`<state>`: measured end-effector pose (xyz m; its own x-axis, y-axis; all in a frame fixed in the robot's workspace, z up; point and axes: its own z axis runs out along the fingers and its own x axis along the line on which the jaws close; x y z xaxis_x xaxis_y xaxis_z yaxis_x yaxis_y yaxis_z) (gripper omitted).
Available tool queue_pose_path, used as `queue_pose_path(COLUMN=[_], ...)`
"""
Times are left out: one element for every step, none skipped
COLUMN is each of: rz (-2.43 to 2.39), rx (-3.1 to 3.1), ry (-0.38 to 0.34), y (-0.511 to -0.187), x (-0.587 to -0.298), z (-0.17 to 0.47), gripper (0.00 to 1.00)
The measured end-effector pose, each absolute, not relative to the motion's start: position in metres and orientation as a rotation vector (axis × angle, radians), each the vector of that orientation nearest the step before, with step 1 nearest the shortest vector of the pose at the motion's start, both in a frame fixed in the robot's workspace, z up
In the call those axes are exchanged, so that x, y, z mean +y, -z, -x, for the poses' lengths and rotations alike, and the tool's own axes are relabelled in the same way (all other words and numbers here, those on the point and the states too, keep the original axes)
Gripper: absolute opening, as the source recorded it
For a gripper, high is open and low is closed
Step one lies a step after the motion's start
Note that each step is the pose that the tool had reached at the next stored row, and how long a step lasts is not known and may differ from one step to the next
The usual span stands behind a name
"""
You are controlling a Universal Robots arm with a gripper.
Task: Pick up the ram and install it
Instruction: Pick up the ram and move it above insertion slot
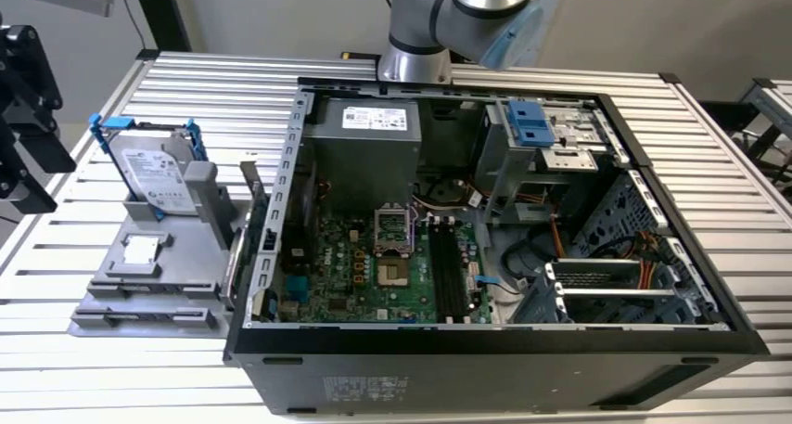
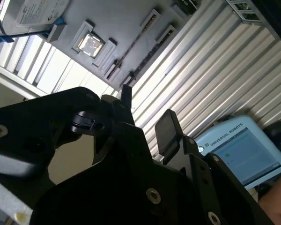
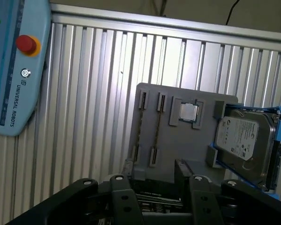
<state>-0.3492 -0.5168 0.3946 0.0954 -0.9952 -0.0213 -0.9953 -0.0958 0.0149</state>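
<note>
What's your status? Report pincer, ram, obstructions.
Pincer open, empty, facing tray. Ram on edge in tray holders, untouched. Drive on same tray, apart from ram; nothing in between.

Tool point(image 2: 146, 112) with fingers point(image 2: 167, 129) spread apart

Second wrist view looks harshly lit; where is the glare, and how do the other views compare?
In the second wrist view, glare whitens the table slats beside the grey tray, and the hand reads as a dark mass; in the first wrist view, a bright streak crosses the slats; the exterior view is even, with shadow inside the computer case.
</note>
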Motion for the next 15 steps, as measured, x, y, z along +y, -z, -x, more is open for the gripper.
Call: queue_pose_path(rz=[2.310,2.299,2.292,2.288,2.285,2.285,2.285,2.285,2.285,2.285,2.285,2.284,2.284,2.284,2.284], rx=[2.116,2.123,2.129,2.134,2.138,2.138,2.139,2.139,2.139,2.139,2.139,2.139,2.139,2.139,2.139], ry=[-0.048,-0.052,-0.053,-0.054,-0.055,-0.056,-0.056,-0.056,-0.056,-0.056,-0.056,-0.056,-0.056,-0.056,-0.056], y=[-0.3942,-0.3935,-0.3925,-0.3916,-0.3904,-0.3891,-0.3885,-0.3885,-0.3885,-0.3885,-0.3885,-0.3879,-0.3873,-0.3864,-0.3851], x=[-0.5167,-0.5166,-0.5166,-0.5166,-0.5167,-0.5167,-0.5167,-0.5167,-0.5167,-0.5167,-0.5167,-0.5167,-0.5167,-0.5167,-0.5167], z=[0.3492,0.3492,0.3492,0.3492,0.3491,0.3492,0.3491,0.3491,0.3491,0.3491,0.3491,0.3491,0.3491,0.3491,0.3491], gripper=[1.00,1.00,1.00,1.00,1.00,1.00,1.00,1.00,1.00,1.00,1.00,1.00,1.00,1.00,1.00])
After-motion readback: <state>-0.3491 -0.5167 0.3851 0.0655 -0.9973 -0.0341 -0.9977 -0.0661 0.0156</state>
